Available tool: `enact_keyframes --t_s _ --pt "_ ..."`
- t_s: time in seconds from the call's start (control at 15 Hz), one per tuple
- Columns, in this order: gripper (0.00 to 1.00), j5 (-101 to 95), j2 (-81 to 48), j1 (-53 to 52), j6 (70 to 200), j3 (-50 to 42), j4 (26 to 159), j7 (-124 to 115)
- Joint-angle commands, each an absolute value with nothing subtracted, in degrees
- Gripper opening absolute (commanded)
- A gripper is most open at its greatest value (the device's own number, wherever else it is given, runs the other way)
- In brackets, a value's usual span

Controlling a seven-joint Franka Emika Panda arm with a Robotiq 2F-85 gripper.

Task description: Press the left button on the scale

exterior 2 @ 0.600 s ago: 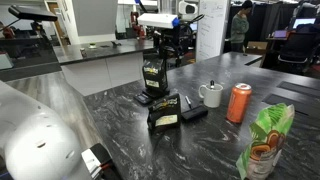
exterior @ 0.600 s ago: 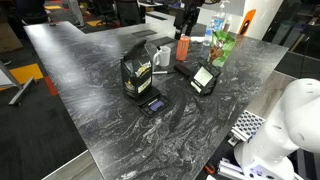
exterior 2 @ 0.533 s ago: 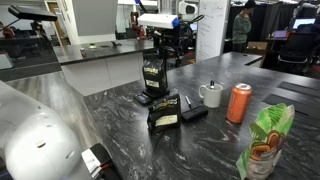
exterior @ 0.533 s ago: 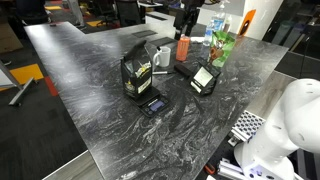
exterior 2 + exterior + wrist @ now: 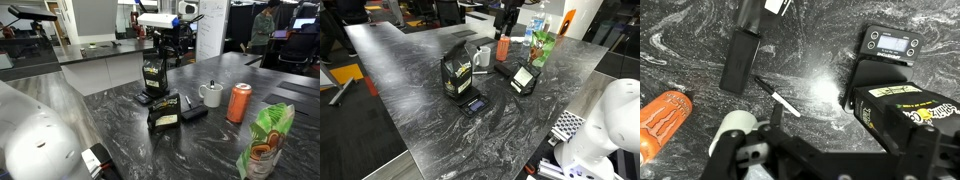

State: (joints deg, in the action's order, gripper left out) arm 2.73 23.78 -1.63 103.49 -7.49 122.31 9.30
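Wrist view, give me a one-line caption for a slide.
Wrist camera looks down on a marbled countertop: pocket scale beside a black-and-yellow bag, plus pen, white mug, orange can.

Dark marble tabletop (image 5: 115, 125). Blk/yellow bag (image 5: 152, 72) upright twd far edge, scale (image 5: 145, 98) flat at its foot. Tilted blk bag (image 5: 164, 111) mid-table. White mug (image 5: 210, 94) & orange can (image 5: 240, 102) twd right edge. Green bag (image 5: 265, 140) by near-right corner. Gripper (image 5: 167, 45) above table twd far edge, jaws unclear.
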Motion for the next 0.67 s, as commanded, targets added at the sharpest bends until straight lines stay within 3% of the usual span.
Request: enact_keyframes --t_s 0.0,0.6 --pt "1.0 4.76 23.24 -0.32 102.39 -6.83 122.58 8.13" --pt "1.0 -1.0 23.9 -0.12 112.01 -0.56 131.19 -4.31"
